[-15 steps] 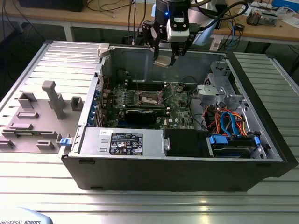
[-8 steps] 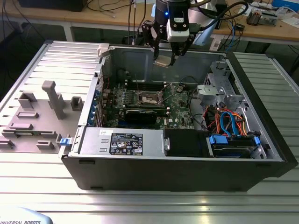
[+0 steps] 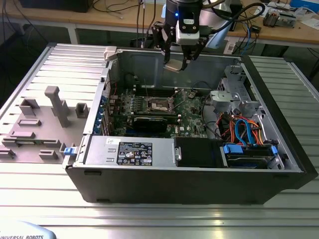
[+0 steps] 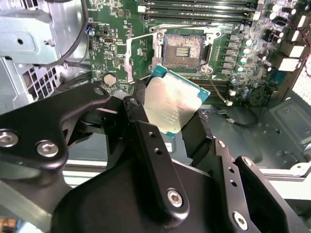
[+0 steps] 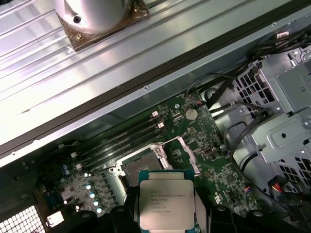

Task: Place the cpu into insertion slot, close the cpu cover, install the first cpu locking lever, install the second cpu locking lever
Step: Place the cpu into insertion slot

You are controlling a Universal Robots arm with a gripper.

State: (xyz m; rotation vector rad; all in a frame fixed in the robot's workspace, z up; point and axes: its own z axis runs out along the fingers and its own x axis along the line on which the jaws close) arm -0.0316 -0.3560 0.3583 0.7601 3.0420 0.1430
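I hold the cpu [image 4: 172,104] in the claw [image 3: 175,64], pinched shut on its opposite edges and level, high over the open case [image 3: 279,149] — the insertion slot [image 4: 186,48] lies well below, nearer the exterior camera, bare, with the cpu cover [image 4: 141,53] standing open.

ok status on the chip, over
Gripper shut on chip, over the board. Socket bare, cover up. Nothing seen blocking it.
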